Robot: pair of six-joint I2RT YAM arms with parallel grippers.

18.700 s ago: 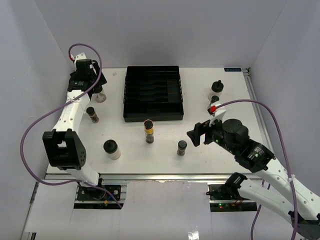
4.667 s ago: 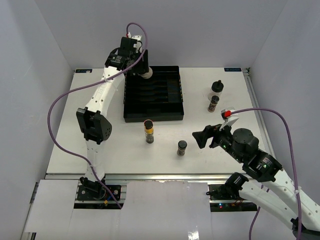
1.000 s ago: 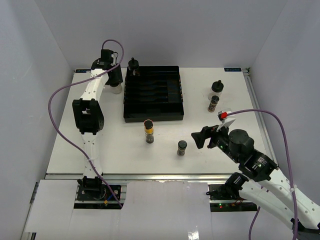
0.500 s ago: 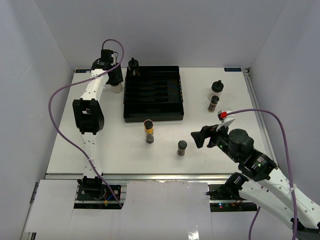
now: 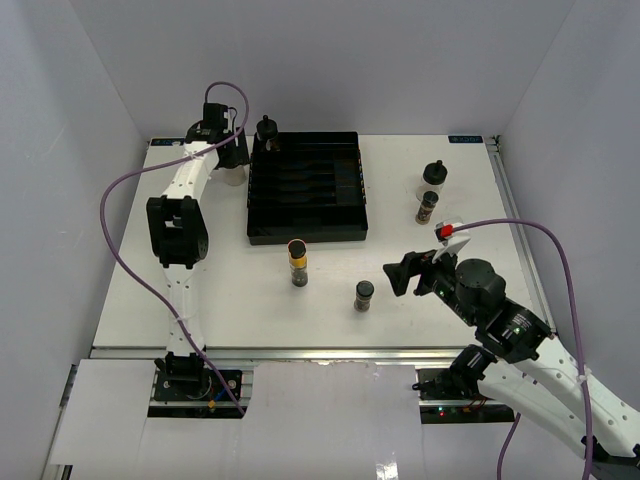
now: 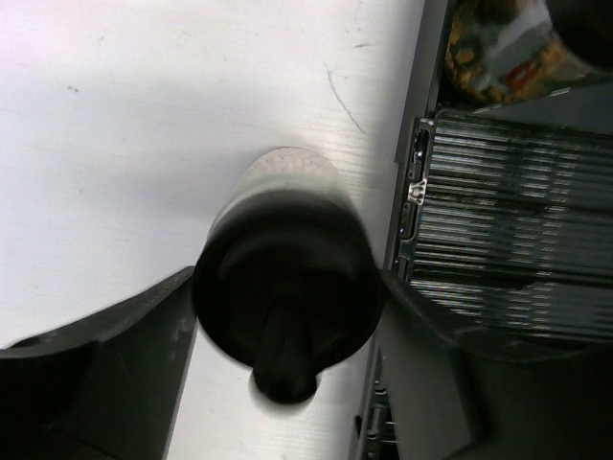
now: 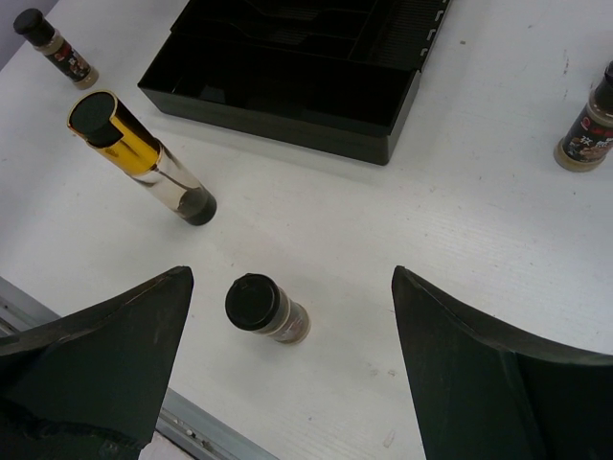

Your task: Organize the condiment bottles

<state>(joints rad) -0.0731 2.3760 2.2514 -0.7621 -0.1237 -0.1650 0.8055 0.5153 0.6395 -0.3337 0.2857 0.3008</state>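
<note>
The left tool [image 6: 283, 321] is open around the squat clear bottle with black knobbed cap [image 6: 284, 240] at the tabletop's far-left corner, just beside the black slotted tray [image 6: 498, 249]. Keeping it upright while lifting should help it clear the wall. The right tool [image 7: 287, 278] is hovering, spread.

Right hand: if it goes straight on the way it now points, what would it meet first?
Probably the small spice jar with the black lid, just ahead of the right hand; the black tray lies beyond it. Depth is unclear.

Bare table [image 5: 330, 285] between yellow-banded jar [image 5: 297, 262] and short jar [image 5: 364, 295] gives passage; the tray [image 5: 305, 238] stands behind.
</note>
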